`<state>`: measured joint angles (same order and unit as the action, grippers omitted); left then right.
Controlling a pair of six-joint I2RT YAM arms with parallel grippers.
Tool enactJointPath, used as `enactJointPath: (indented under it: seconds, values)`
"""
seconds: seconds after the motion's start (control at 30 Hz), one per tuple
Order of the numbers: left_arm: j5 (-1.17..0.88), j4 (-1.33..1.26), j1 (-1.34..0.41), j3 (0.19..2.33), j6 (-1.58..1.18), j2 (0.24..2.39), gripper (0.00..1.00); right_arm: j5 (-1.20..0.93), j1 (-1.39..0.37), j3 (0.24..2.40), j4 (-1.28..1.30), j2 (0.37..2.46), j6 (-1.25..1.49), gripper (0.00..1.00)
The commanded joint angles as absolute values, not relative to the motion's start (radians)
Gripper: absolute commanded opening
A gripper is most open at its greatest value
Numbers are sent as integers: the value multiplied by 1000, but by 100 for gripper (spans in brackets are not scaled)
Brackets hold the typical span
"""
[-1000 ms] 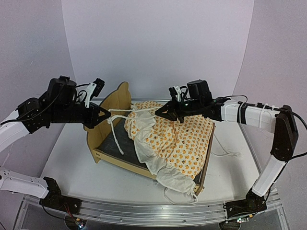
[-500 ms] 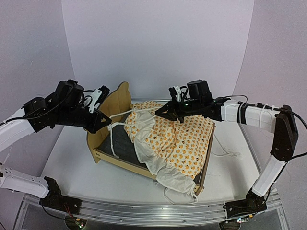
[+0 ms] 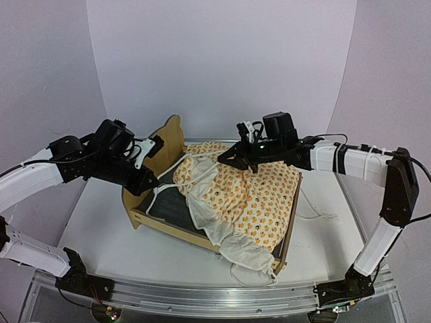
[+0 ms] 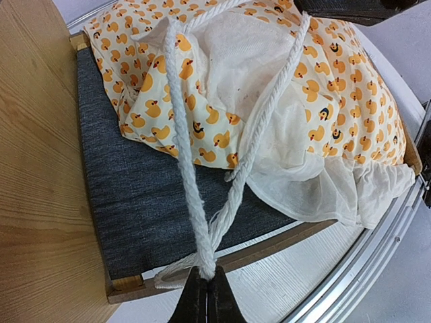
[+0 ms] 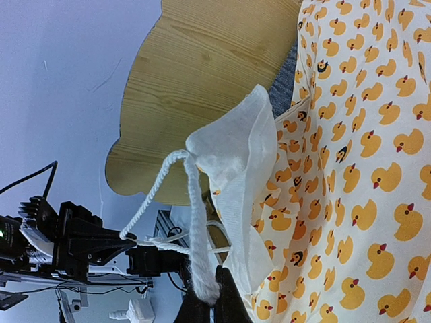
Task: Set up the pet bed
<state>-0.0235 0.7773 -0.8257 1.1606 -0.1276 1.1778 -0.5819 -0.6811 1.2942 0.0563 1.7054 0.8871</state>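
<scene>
The pet bed [image 3: 172, 134] stood on the table [image 3: 101, 222] between the two arms, its bear-ear headboard toward the left arm and its low footboard toward the right. The dark grey base panel [image 4: 135, 192] was exposed at the headboard end. The duck-print bedding [image 3: 256, 195] lay bunched over the rest of the frame, and its white ruffle spilled over the near rail.

The left gripper [image 3: 153, 183] was beside the headboard at the near corner. Its jaws were closed on two strands of the white cord [image 4: 185, 134], which ran across to the right gripper. The right gripper [image 3: 224, 160] was held above the bedding's head end. The right wrist view showed its jaws pinched shut on the same cord, just beside a raised fold of ruffle. A further loose length of cord lay on the table past the footboard.
</scene>
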Motion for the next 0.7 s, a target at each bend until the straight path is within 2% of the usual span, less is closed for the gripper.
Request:
enactJointPath:
  seconds: [0.0,0.5,0.67]
  values:
    - [-12,799,-822,1195,-117,1166,0,-594,-687,1344,33,1692,887,0]
    - [31,746,-822,1107,-117,1359,0,-592,-695,1340,33,1684,884,0]
    - [-19,708,-822,1071,-118,1393,0,-594,-698,1342,33,1688,887,0]
